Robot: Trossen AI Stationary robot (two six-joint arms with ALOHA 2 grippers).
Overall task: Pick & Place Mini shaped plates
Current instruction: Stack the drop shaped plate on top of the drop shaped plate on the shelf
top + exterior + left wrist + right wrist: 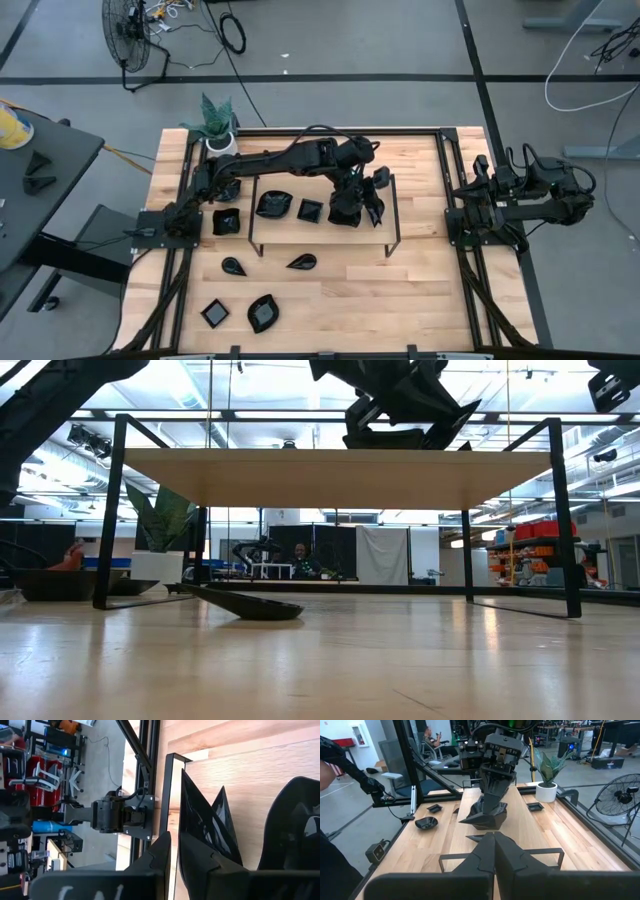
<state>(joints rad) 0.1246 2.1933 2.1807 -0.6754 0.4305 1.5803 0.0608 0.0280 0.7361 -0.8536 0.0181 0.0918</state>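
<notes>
beside a black plate (487,817) over the shelf (300,228), the left gripper (352,208) shows no readable writing

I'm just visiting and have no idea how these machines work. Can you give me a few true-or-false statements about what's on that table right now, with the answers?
1. The left gripper is over the raised wooden shelf, its jaws beside a black plate. True.
2. The right gripper carries a plate. False: its jaws are shut on nothing, and the arm waits at the table's right edge.
3. A potted plant stands at a far corner of the table. True.
4. All the small plates are stacked in one pile. False: they lie scattered singly, like the square plate near the front edge.
5. A floor fan stands beyond the table. True.
</notes>
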